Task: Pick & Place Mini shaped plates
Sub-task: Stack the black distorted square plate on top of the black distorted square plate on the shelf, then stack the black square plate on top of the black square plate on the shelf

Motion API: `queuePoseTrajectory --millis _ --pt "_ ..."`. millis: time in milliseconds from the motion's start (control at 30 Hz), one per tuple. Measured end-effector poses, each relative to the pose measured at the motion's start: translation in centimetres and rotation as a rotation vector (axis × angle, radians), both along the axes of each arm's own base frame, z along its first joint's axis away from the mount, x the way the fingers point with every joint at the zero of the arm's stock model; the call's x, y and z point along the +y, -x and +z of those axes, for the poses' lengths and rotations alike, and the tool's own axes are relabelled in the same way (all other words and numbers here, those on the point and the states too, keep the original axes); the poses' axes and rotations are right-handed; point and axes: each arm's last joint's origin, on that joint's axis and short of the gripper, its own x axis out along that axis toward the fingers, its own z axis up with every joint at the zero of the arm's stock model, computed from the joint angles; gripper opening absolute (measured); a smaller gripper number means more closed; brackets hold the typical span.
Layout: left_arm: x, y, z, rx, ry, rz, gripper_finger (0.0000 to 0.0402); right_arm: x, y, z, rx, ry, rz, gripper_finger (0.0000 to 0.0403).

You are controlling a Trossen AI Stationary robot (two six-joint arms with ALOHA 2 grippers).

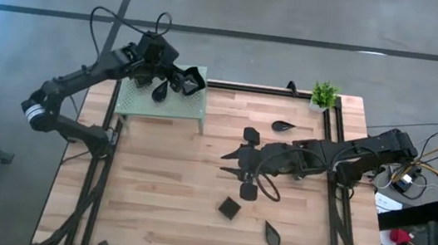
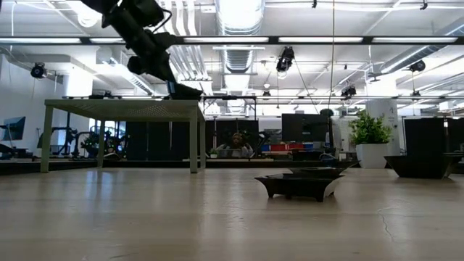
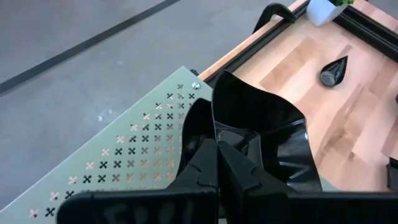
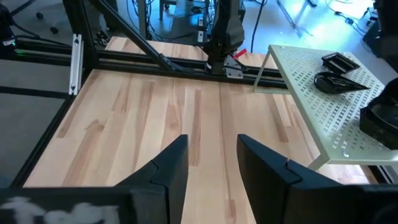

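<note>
Black square plate [image 3: 261, 134] clenched in left end effector [image 1: 180, 82], over green stand [image 1: 141, 106] at tabletop's 11 o'clock. Right end effector [image 4: 211, 163] released, mid-tabletop; loose plate [image 1: 229, 208] lies at its 6 o'clock.

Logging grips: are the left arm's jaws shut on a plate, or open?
Shut on a plate. In the left wrist view the left gripper pinches the rim of a square plate, held at the edge of the green stand.
</note>
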Motion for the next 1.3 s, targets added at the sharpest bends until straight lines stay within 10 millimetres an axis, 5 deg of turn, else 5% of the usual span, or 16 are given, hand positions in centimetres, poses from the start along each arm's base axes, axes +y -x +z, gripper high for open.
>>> queuePoseTrajectory --millis 533,1033,1300 --pt "0.2 -0.2 0.1 0.002 0.003 0.004 0.0018 -0.1 0.0 0.0 -0.002 0.007 -0.015 0.0123" --pt "0.2 0.0 0.2 0.028 -0.032 0.053 0.0074 -1.0 0.1 0.2 -0.041 0.139 -0.295 0.0128" --pt "-2.3 1.6 2.8 0.009 -0.178 -0.066 0.0074 -1.1 0.7 0.3 -0.025 0.069 -0.329 0.0115"
